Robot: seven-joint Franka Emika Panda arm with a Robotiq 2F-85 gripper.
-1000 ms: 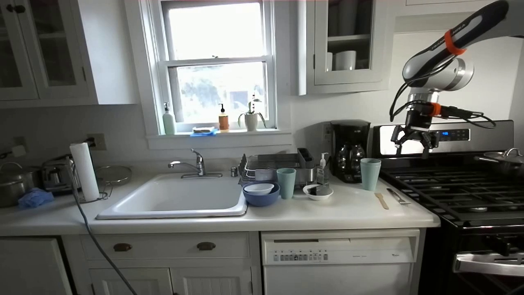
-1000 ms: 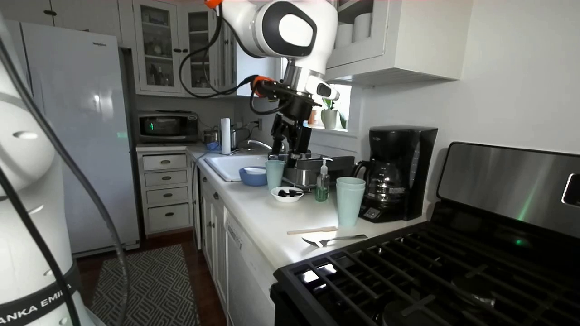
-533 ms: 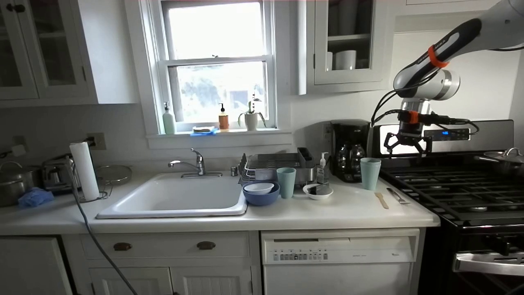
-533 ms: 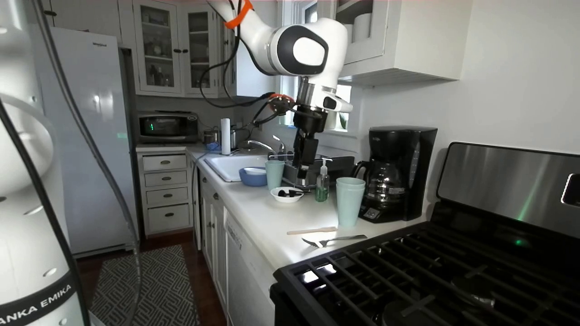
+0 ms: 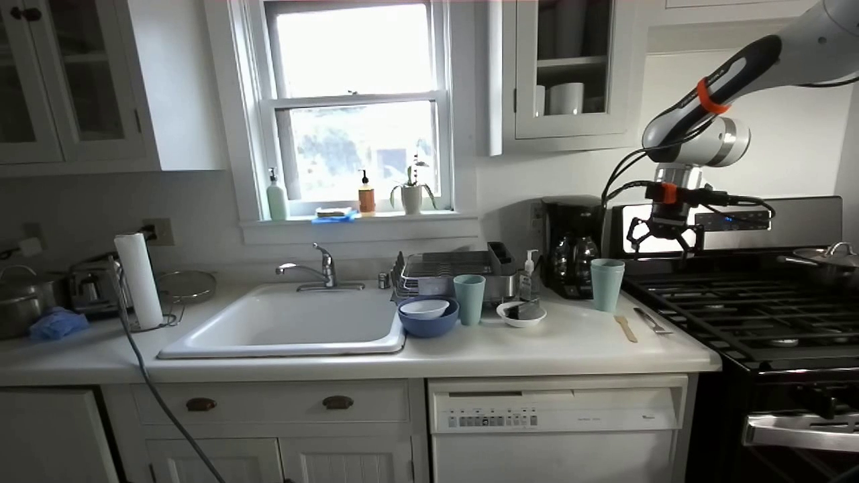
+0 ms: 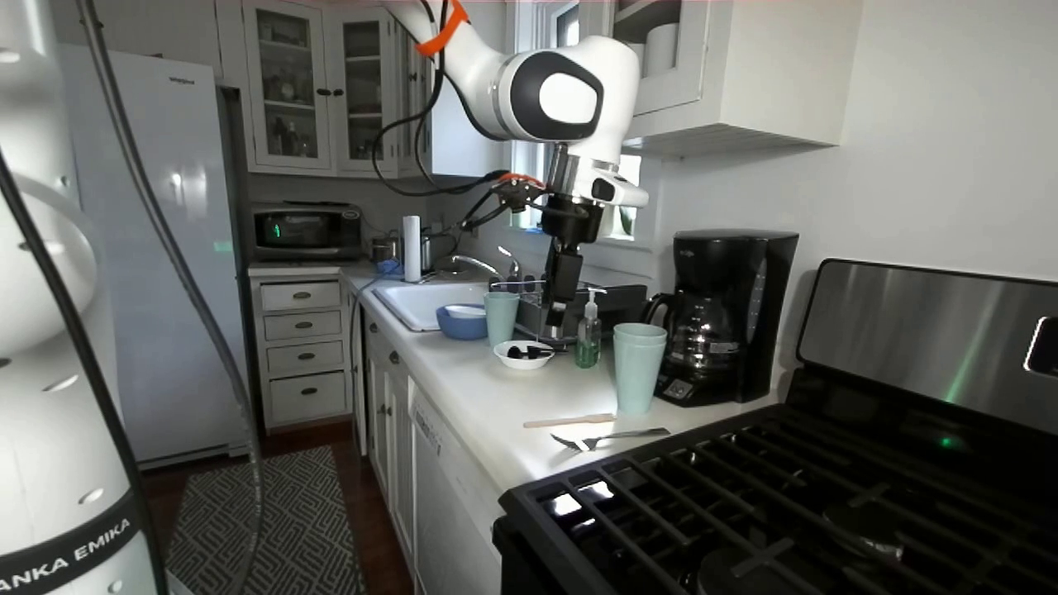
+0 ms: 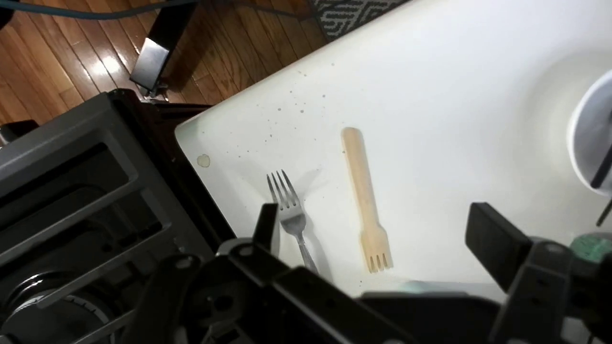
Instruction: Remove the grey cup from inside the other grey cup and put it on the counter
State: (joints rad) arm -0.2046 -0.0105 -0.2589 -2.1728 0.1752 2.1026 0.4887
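Gripper [image 5: 660, 251] spread, empty; 2 cups [image 6: 636, 376] nest beside the coffee maker [image 6: 734, 310]: apparently nothing done, removal and placing remain.

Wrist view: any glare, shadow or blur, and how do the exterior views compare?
Wrist view: glare on the floor, shadow beside the metal fork, gripper slightly blurred. In an exterior view, the window is washed out; in an exterior view, a green streak marks the stove panel, while the nested cups read clearly.
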